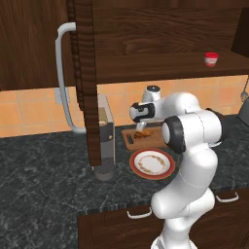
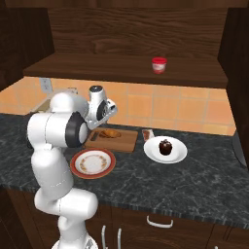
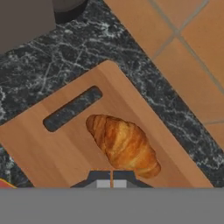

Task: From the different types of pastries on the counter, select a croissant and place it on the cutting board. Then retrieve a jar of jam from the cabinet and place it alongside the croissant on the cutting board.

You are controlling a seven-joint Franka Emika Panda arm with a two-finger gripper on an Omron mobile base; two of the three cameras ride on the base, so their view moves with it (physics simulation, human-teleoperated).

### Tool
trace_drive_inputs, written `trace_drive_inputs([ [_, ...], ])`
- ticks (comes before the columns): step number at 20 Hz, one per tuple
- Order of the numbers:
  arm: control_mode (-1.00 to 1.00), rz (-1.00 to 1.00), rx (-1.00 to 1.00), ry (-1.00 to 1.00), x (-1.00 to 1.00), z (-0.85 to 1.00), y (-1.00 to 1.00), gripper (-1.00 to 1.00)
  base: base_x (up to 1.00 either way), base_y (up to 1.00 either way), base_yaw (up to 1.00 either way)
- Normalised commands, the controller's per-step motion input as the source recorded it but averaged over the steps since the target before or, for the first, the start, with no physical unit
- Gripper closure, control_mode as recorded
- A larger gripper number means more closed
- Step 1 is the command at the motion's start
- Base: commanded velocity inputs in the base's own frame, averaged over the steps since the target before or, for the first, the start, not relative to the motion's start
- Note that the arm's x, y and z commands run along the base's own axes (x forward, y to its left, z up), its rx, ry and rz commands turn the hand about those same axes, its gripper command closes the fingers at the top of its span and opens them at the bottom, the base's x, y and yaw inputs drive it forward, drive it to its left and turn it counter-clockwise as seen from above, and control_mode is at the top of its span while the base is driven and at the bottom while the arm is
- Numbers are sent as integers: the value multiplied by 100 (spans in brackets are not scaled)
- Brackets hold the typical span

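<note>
Croissant (image 3: 124, 144) on cutting board (image 3: 57, 148)

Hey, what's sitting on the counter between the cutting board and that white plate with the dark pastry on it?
In the right base view, a small dark reddish-brown piece on a little white tray lies between the cutting board and the white plate.

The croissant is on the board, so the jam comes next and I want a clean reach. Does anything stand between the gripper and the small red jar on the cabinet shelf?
Nothing visible does. The shut gripper hangs just above the golden-brown croissant on the brown wooden cutting board. The red jar with a whitish band stands alone on the dark wood cabinet shelf; the door is swung open, the shelf front uncovered.
</note>
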Motion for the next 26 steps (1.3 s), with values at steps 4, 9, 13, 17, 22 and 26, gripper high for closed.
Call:
trace_drive_inputs([
  [4,-100,7,-9,4,-43,-17,68,-100,0,0,0],
  [9,-100,-1,-1,2,-32,19,0,-100,0,0,0],
  [13,-100,0,13,6,-94,71,-14,-100,0,0,0],
  [17,-100,-3,9,16,-99,56,-4,-100,0,0,0],
  [22,-100,-5,-1,3,-93,100,-3,-100,0,0,0],
  [26,-100,-15,0,16,-100,100,-24,-100,0,0,0],
])
